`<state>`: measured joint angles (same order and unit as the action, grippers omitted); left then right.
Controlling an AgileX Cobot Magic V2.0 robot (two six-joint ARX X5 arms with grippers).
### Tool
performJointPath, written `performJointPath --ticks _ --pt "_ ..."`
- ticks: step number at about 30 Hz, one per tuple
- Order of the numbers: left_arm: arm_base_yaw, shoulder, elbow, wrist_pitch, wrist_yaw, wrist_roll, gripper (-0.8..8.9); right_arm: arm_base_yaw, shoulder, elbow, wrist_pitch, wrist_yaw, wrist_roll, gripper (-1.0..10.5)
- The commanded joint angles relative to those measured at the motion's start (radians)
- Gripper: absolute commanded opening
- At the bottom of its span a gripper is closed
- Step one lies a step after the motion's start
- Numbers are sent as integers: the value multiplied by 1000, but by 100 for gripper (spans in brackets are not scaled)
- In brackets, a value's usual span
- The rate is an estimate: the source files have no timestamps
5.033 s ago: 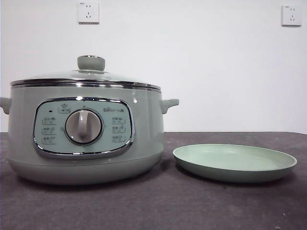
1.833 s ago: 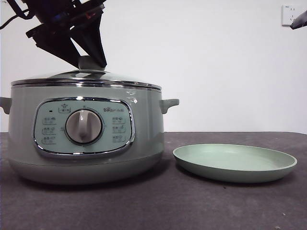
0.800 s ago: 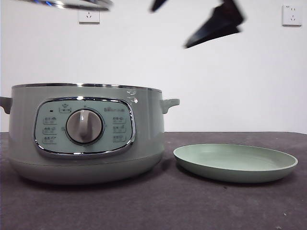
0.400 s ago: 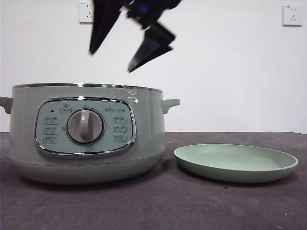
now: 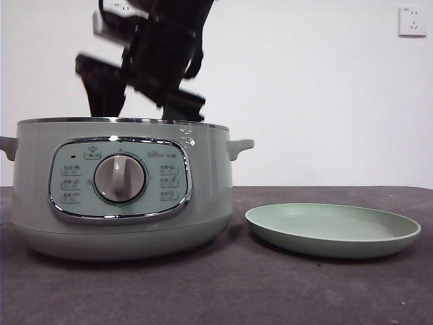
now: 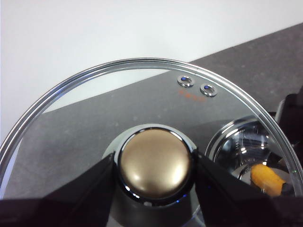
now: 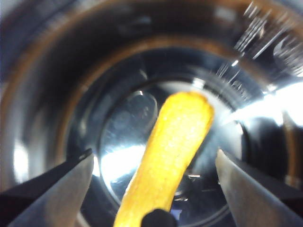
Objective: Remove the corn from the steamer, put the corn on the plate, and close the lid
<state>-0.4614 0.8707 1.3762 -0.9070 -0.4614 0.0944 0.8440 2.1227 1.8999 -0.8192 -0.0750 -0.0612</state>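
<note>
The pale green steamer (image 5: 118,183) stands at the left of the table with no lid on it. My right gripper (image 5: 142,112) reaches down into its mouth, its tips hidden behind the chrome rim. In the right wrist view this gripper (image 7: 154,156) is open, one jaw on each side of the yellow corn (image 7: 182,123), which lies on the shiny pot bottom. My left gripper (image 6: 154,165) is shut on the knob of the glass lid (image 6: 94,109) and holds it in the air, out of the front view. The corn (image 6: 267,177) shows through the glass. The plate (image 5: 331,230) is empty.
The plate lies to the right of the steamer on the dark table (image 5: 223,291), a small gap between them. A white wall with a socket (image 5: 411,20) stands behind. The steamer's side handle (image 5: 240,145) sticks out toward the plate.
The lid was lifted off the steamer and carried up out of the front view. The right gripper came in from the upper right and has dropped into the pot's mouth.
</note>
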Motion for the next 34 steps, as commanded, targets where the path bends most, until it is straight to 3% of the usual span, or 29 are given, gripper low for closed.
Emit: performJointPath --ticks 1,5,9,12,16,29,34 --pt "-2 -12 18 48 -10 11 -9 1 41 2 0 3 -8 388" --pt "-2 -12 18 48 -10 11 -9 -2 63 2 -1 2 -2 370" --pt "-2 -12 18 45 -9 11 -9 -6 79 2 -2 -3 9 234" --pt "-2 -12 18 45 -9 11 -9 -11 89 2 -14 -4 11 203" --pt "-2 -12 18 43 -7 11 -9 -9 88 2 -18 -4 11 -22" --pt "-2 6 18 46 5 10 -9 -43 -108 5 -106 3 11 -16" --pt "-2 35 18 61 101 6 -9 -83 -223 5 -218 3 7 -16"
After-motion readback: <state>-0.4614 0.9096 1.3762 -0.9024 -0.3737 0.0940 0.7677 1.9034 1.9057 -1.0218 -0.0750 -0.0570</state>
